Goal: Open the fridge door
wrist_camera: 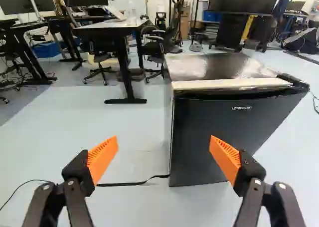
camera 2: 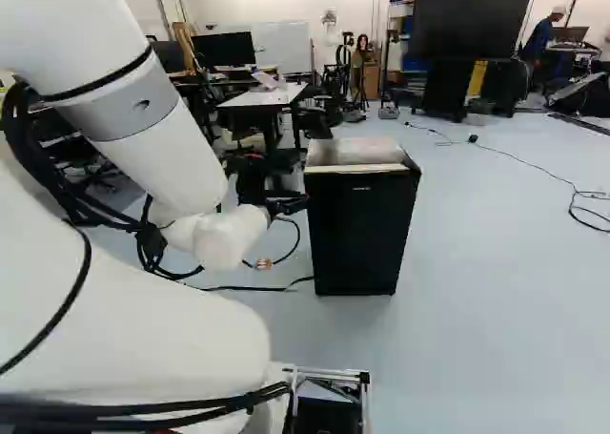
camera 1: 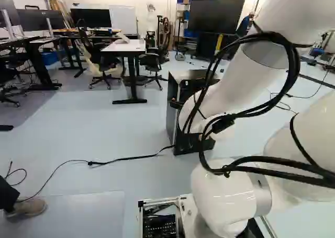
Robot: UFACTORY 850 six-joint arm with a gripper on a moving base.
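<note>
Gripper (camera 2: pixel 288 206), right base view: beside the fridge's upper edge in outline. In the wrist view, the two fingers stand wide apart, their orange pads (wrist_camera: pixel 102 159) facing across an unfilled gap; nothing is grasped. The fridge (wrist_camera: pixel 219 137) stands upright on the floor (wrist_camera: pixel 134 132), ahead of the gripper, one vertical front edge aligned between the fingers. A black cable (wrist_camera: pixel 127 184) reaches its lower corner.

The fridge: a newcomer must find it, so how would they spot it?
First find the white-topped table. Nearer the arm, the fridge stands on the pale floor. Unlike the table and its chairs, it is a black-fronted box with a whitish strip along its top front edge.
</note>
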